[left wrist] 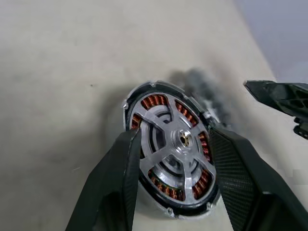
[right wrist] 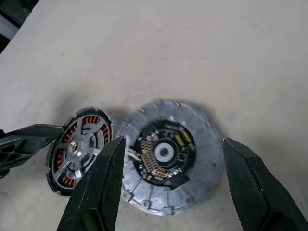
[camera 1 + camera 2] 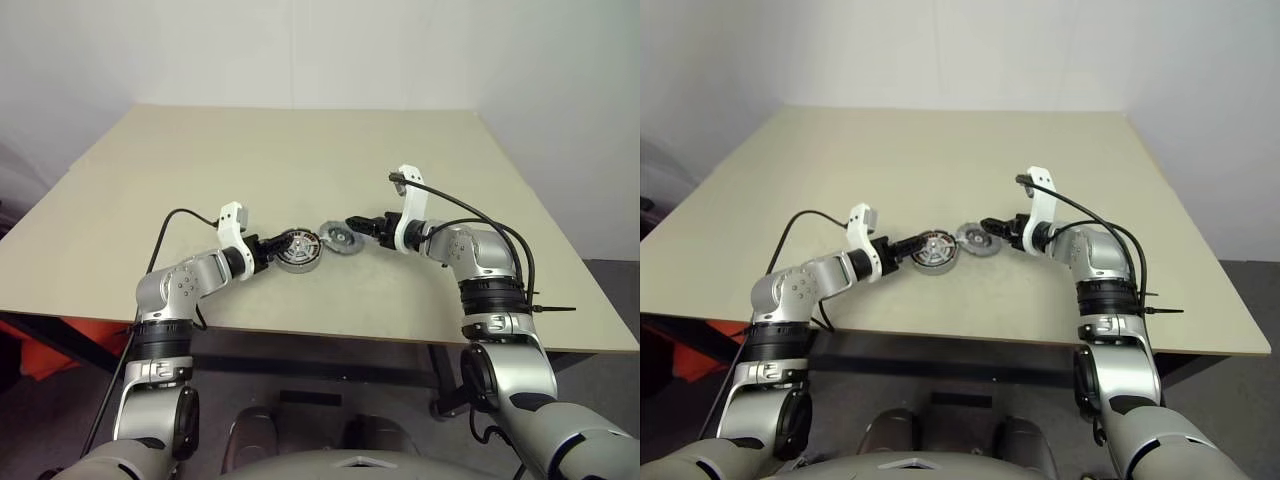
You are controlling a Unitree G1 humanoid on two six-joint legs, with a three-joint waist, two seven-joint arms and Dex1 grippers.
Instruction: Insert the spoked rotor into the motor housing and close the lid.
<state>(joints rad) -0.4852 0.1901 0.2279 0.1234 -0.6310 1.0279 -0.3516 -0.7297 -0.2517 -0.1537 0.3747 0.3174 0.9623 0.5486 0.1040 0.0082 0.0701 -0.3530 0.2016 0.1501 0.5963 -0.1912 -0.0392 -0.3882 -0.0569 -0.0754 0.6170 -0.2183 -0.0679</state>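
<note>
Left gripper [image 1: 175,183] part open over the motor housing [image 1: 171,149]; right gripper [image 2: 168,178] spread wide around the lid [image 2: 166,154].

Both black fingers [image 1: 120,183] of the left gripper are over the housing, and the housing lies on the tan table [image 3: 300,160] near its front edge. Inside the housing lies the spoked rotor [image 1: 175,144], a shiny silver wheel with spokes running to a small brass-coloured hub, copper-brown windings showing through the gaps. Just beside the housing is the lid, a dull grey disc with a rough notched rim and a dark centre holding small parts around a pale ring. Whether the right fingers [image 2: 103,187] touch the lid's rim, I cannot tell.
</note>
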